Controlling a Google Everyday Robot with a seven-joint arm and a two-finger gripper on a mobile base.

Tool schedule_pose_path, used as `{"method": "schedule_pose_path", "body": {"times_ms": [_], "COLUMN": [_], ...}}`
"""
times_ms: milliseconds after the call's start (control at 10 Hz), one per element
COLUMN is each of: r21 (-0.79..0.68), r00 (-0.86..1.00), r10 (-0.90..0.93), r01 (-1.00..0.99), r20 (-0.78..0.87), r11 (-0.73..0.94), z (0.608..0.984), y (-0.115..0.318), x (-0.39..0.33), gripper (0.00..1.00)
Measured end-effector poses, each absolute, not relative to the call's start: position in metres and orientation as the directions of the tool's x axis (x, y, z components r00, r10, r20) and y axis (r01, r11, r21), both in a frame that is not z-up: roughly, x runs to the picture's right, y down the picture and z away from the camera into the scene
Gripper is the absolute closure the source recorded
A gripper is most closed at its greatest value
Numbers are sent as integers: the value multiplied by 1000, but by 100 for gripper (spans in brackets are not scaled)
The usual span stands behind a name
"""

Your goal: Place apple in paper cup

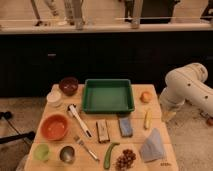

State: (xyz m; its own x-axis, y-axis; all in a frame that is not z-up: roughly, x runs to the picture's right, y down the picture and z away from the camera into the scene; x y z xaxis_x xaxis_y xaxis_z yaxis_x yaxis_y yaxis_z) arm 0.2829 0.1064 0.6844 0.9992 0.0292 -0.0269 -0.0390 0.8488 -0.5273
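Observation:
The apple (145,96), small, round and orange-yellow, sits on the wooden table (95,164) at its right edge, just right of the green tray (108,95). The paper cup (54,97), short and off-white, stands upright at the table's left side, below the maroon bowl (68,85). My white arm (185,90) is folded to the right of the table, its bend close to the apple but apart from it. My gripper shows in the camera view.
On the table lie an orange bowl (54,127), a light green cup (42,151), a metal cup (67,153), a white-handled utensil (79,120), a fork (86,147), a blue sponge (125,126), a yellow corn-like item (147,119), grapes (125,159) and a grey cloth (152,146).

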Motion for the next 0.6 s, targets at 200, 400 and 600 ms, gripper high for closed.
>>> {"method": "schedule_pose_path", "body": {"times_ms": [200, 400, 600], "r21": [-510, -502, -509], "r00": [1000, 996, 982], "r10": [14, -3, -77], "r01": [1, 47, 154], "r20": [25, 89, 170], "r11": [860, 863, 847], "z": [695, 709, 722], "y": [92, 77, 72], "x": [279, 272, 270], "gripper": [37, 37, 37]}}
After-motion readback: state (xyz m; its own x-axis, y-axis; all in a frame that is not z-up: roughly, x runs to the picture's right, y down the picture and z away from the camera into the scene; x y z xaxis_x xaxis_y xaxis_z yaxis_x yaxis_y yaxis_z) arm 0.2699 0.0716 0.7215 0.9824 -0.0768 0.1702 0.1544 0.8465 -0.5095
